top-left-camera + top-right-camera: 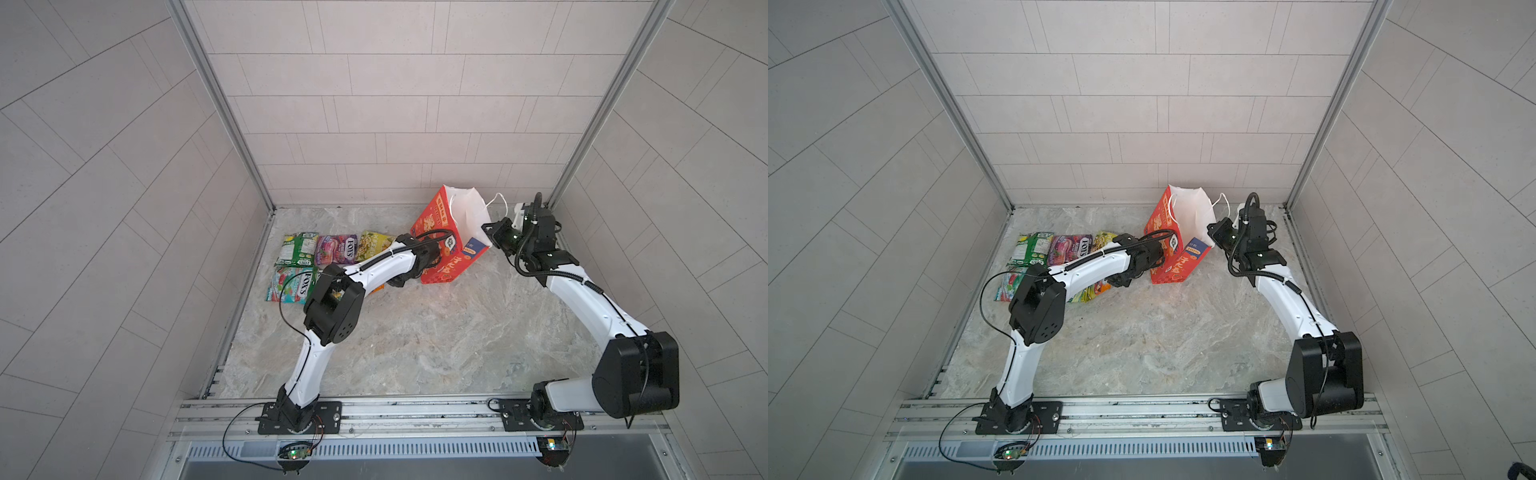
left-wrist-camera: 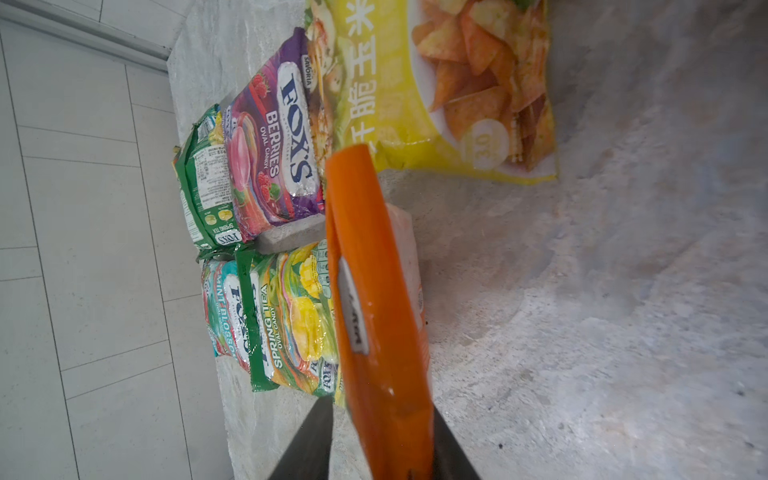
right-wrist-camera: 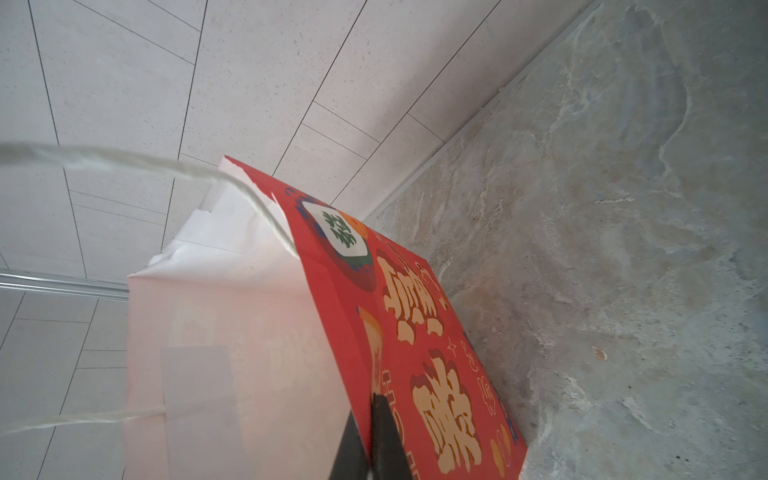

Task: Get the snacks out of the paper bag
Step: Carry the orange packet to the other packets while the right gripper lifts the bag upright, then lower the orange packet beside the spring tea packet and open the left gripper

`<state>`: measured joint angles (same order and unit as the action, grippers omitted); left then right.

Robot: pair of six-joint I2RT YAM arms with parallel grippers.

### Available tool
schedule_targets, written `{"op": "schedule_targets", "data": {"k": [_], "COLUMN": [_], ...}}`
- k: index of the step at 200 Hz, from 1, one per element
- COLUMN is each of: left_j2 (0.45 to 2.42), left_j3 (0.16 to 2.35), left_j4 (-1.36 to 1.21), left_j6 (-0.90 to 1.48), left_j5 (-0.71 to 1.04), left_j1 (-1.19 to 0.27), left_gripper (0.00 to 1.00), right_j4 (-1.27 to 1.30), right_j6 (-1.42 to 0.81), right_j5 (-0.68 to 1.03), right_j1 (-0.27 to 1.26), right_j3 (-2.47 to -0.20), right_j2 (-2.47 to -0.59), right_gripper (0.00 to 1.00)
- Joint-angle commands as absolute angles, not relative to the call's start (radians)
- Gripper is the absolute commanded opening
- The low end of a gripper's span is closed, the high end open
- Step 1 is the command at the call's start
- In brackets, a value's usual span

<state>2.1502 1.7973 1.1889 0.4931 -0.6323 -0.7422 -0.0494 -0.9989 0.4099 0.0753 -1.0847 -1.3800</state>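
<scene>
While your right gripper [image 3: 365,405] pinches the paper bag [image 3: 415,291] by its rim, the orange packet [image 2: 370,257] sits inside your left gripper [image 2: 381,405].
Partly apart, those jaws flank the packet; you cannot tell whether they grip. It stands on edge, long axis running straight out from the fingertips toward the yellow packet [image 2: 436,83]. The bag tilts, mouth upward, beyond your right fingertips.

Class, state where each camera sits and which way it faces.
A top view: above arm bases, looking down; left arm, right arm, paper bag, snacks.
A top view: likewise, shifted sideways; shares paper bag, snacks.
Left wrist: on left arm, facing snacks; left pincer flanks orange packet.
Right wrist: on right arm, facing paper bag; right pincer pinches its rim.
</scene>
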Motion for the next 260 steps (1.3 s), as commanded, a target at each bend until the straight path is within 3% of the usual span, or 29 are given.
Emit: {"op": "schedule_targets", "data": {"k": [1,37,106,176,260], "left_j2": [2.114,2.028,2.084,2.067,1.864], "left_j3": [1.800,1.731,1.674,1.628,1.612], "left_j4": [1.197,1.104,0.934,0.882,0.818], "left_j6": [0.475,0.435,0.405,0.419,0.393], "left_j5": [-0.610,-0.516,-0.320,-0.313,-0.164], "left_j1": [-0.747,-0.744,-0.673,-0.633,-0.639], "left_gripper": [0.43,0.54,0.54,0.55,0.60], "right_j4": [-0.060,-0.066,-0.090,-0.115,-0.091], "right_j6": [-0.997,-0.994,-0.960,-0.927,-0.962], "right_j5": [0.389,0.385,0.368,0.322,0.309], "right_j1": [0.072,0.074,0.079,0.105,0.136], "right_j3": [-1.116,-1.124,-1.140,-1.166,-1.175], "right_j2": [-1.369,-1.366,-1.374,-1.380,-1.376], "right_gripper": [0.00,0.00,0.00,0.00,0.15]}}
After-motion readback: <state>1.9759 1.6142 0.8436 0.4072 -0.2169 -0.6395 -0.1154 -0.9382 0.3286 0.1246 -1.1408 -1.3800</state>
